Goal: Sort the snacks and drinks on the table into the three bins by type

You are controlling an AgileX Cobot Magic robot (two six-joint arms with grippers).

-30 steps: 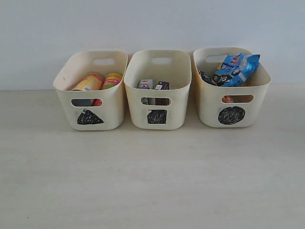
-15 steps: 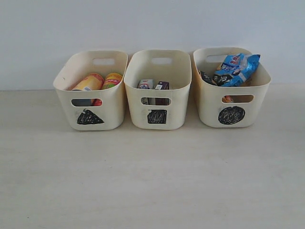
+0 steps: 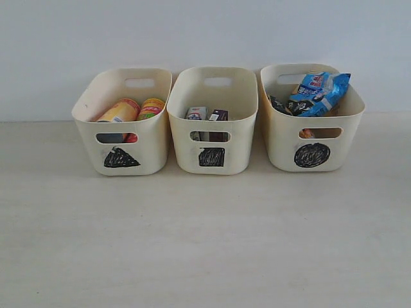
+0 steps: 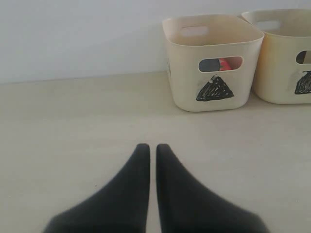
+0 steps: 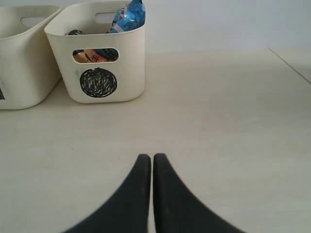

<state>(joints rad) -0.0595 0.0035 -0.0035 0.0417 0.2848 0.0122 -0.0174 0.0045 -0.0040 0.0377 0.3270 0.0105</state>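
Observation:
Three cream bins stand in a row at the back of the table. The triangle bin (image 3: 125, 138) holds two chip tubes, one yellow-orange (image 3: 119, 111) and one with a pink band (image 3: 150, 108). Inside the square bin (image 3: 212, 138) stand the blue-and-white carton (image 3: 196, 113) and the dark purple carton (image 3: 219, 115). The circle bin (image 3: 313, 138) holds the blue-white-black bag (image 3: 318, 92); orange shows through its handle (image 3: 308, 133). My left gripper (image 4: 152, 148) is shut and empty, well short of the triangle bin (image 4: 214, 73). My right gripper (image 5: 152, 158) is shut and empty, short of the circle bin (image 5: 99, 63).
The pale wooden table (image 3: 205, 237) runs from the bins to the front edge of the view. A plain white wall rises right behind the bins. A table edge or seam (image 5: 291, 65) shows at the far side in the right wrist view.

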